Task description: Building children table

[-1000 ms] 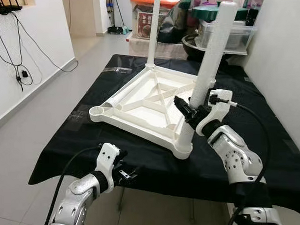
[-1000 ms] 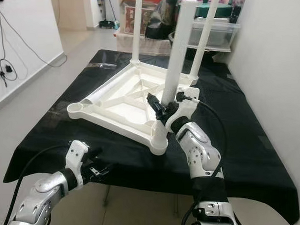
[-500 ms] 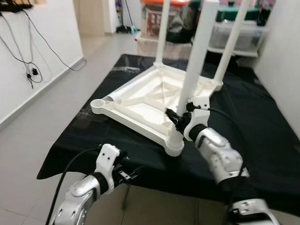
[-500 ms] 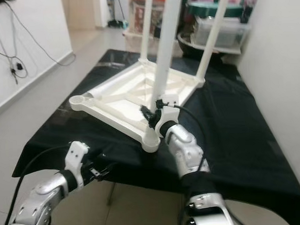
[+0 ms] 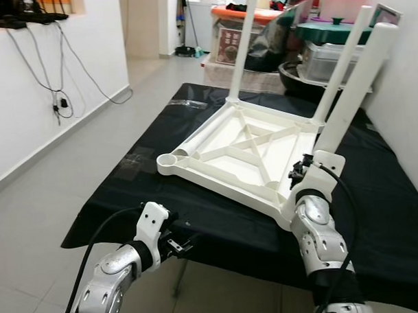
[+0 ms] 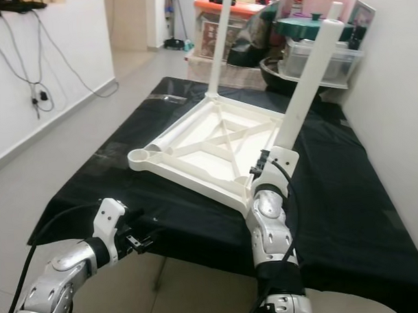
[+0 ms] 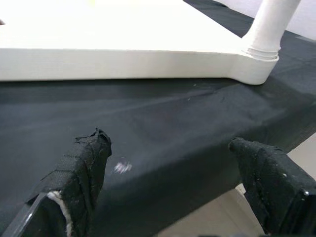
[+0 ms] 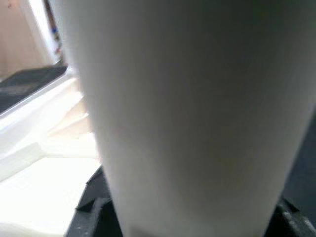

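A: What is the right gripper [image 5: 300, 172] doing?

B: It is clamping the near leg [image 5: 351, 90] low down, just above its socket in the upturned white tabletop [image 5: 243, 145] lying on the black-covered desk [image 5: 114, 194]. The left gripper [image 7: 173, 182] is hanging spread at the desk's front edge.

A: Advice?

B: Keep the leg square to the tabletop while seating it.

A: What is changing?

B: Against a second ago, the leg is leaning further away from the tabletop's middle.

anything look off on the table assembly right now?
One corner socket of the upturned white tabletop has no leg; three legs are in. The near leg leans to the right rather than standing straight, with the right gripper at its base.
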Robot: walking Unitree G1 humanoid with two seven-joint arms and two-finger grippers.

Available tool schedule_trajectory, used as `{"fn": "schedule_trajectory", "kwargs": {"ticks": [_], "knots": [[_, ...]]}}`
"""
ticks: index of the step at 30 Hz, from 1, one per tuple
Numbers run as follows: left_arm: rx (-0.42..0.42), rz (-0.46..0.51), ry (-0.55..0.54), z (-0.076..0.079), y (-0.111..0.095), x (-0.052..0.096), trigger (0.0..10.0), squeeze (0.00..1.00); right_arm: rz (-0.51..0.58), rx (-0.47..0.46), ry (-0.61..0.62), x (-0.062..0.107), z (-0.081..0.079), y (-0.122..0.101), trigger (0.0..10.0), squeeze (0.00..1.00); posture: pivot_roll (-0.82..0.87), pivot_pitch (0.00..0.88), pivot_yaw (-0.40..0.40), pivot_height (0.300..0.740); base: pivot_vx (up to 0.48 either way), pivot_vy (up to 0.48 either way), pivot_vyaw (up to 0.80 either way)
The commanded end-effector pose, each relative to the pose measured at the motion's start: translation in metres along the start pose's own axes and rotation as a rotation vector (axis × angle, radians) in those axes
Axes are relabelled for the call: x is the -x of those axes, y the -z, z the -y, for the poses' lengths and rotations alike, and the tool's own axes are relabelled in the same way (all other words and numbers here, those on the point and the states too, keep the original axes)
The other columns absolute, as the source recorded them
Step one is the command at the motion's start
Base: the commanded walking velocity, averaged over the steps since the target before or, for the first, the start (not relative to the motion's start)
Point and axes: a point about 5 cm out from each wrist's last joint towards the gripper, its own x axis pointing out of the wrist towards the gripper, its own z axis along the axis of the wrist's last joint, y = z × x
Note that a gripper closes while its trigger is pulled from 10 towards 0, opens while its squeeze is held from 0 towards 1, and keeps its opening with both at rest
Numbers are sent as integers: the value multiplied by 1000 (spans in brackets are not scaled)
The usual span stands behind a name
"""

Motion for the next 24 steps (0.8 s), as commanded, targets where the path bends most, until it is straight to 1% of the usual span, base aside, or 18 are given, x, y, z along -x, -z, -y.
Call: {"fn": "schedule_trajectory", "kwargs": {"ticks": [1, 2, 4, 5, 6, 8, 9, 10, 12, 14, 16, 18, 19, 20, 21, 22, 23, 24], "knots": [[-7, -2, 13, 1, -1, -3, 10000, 0, -88, -25, -22, 3, 0, 20, 10000, 1000, 69, 0, -95, 740, 0, 0, 0], [-8, -2, 10, 1, 0, -2, 10000, 0, -59, -46, -101, 1, -8, 12, 10000, 1000, 72, 0, -100, 740, 0, 0, 0], [-8, -3, 6, 0, 0, -2, 10000, 0, -30, -62, -178, 1, -16, 3, 10000, 1000, 72, 0, -100, 740, 0, 0, 0], [-7, -2, 5, 0, 0, -1, 10000, 0, -3, -95, -310, 0, -22, -8, 10000, 0, 71, 0, -102, 740, 0, 0, 0], [-7, -2, 5, 0, 0, -1, 10000, 0, -3, -95, -310, 0, -22, -8, 10000, 0, 71, 0, -102, 740, 0, 0, 0], [-3, 0, 4, 1, 1, 0, 10000, 0, 51, -136, -537, 2, -29, -28, 10000, 0, 73, 0, -106, 740, 0, 0, 0], [-3, 0, 4, 1, 1, 0, 10000, 0, 51, -136, -537, 2, -29, -28, 10000, 0, 73, 0, -106, 740, 0, 0, 0], [-1, 0, 3, 1, 1, 1, 10000, 0, 67, -130, -669, 6, -31, -33, 10000, 0, 73, 0, -106, 740, 0, 0, 0], [-3, -4, 1, 1, 3, 0, 10000, 0, 56, -100, -813, 11, -32, -31, 10000, 0, 70, 0, -105, 740, 0, 0, 0], [-5, -5, 3, 1, 3, -1, 10000, 0, 44, -80, -853, 12, -33, -27, 10000, 0, 73, 0, -106, 740, 0, 0, 0], [-9, 5, 9, 1, -1, -3, 10000, 0, 23, -59, -944, 17, -37, -21, 10000, 0, 78, 0, -108, 740, 0, 0, 0], [-9, 5, 9, 1, -1, -3, 10000, 0, 23, -59, -944, 17, -37, -21, 10000, 0, 78, 0, -108, 740, 0, 0, 0], [-13, 7, 6, -1, -2, -4, 10000, 0, 0, -46, -1025, 24, -43, -13, 10000, 0, 79, 0, -110, 740, 0, 0, 0], [-14, 5, 4, -2, -2, -4, 10000, 0, -7, -41, -1045, 26, -45, -10, 10000, 0, 79, 0, -110, 740, 0, 0, 0], [-14, 4, 2, -2, -1, -3, 10000, 0, -29, -16, -1049, 28, -48, -3, 2627, 0, 82, 0, -110, 740, 0, 0, 0], [-14, 3, 2, -2, 0, -3, 10000, 0, -45, 3, -1050, 29, -50, 2, 2627, 0, 82, 0, -110, 740, 0, 0, 0], [-14, 2, 2, -1, 0, -2, 10000, 0, -56, 45, -1011, 27, -50, 9, 0, 0, 83, 0, -113, 740, 0, 0, 0], [-14, 2, 2, -1, 0, -2, 10000, 0, -56, 45, -1011, 27, -50, 9, 0, 0, 83, 0, -113, 740, 0, 0, 0]]}}
